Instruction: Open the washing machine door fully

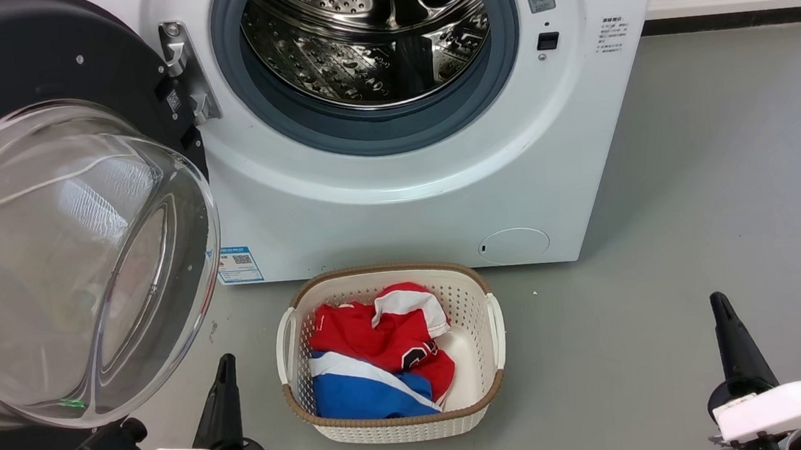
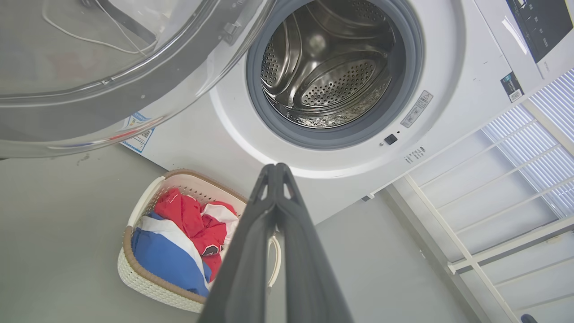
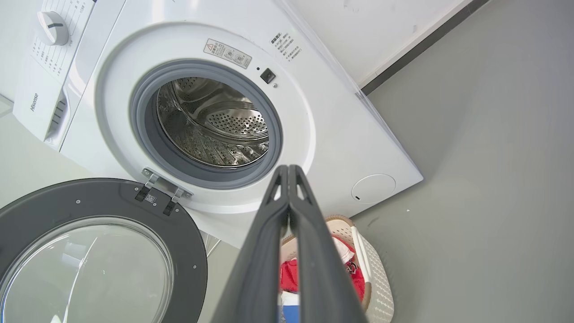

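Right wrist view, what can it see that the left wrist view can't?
Right wrist view's extras: the white control dial and the round filter cover. Left wrist view's extras: a blue sticker on the machine's front and a white window frame. Both share the open washing machine door, the steel drum, the laundry basket of red and blue clothes, and a shut gripper each: right gripper, left gripper.
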You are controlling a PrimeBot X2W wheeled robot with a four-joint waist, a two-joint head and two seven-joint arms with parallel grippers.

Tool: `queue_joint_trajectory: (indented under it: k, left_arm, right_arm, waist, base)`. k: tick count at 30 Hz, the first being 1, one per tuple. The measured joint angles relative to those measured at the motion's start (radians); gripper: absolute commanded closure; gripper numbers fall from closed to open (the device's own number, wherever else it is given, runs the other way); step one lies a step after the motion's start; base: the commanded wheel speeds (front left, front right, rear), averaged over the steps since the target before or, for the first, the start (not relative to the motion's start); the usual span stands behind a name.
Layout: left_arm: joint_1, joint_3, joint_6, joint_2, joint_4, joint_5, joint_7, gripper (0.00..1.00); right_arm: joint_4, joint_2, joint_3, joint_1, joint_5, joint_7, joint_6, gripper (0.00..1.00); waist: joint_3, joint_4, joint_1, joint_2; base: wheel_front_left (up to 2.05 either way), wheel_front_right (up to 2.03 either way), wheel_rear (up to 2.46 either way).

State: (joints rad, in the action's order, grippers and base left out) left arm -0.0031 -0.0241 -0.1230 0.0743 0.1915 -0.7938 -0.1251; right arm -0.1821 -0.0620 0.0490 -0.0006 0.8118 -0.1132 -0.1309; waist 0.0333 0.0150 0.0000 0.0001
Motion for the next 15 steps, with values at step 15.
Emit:
queue_joint_trajectory:
  k: [15]
  left_arm:
    - [-0.022, 0.022, 0.000, 0.004, 0.010, -0.211, 0.048, 1.00]
  right_arm:
    - [-0.014, -0.002, 0.007, -0.024, 0.203, 0.049, 0.000, 1.00]
  waist:
    - [-0.005, -0.003, 0.0000, 0.0000]
  base:
    - [0.00, 0.00, 0.00]
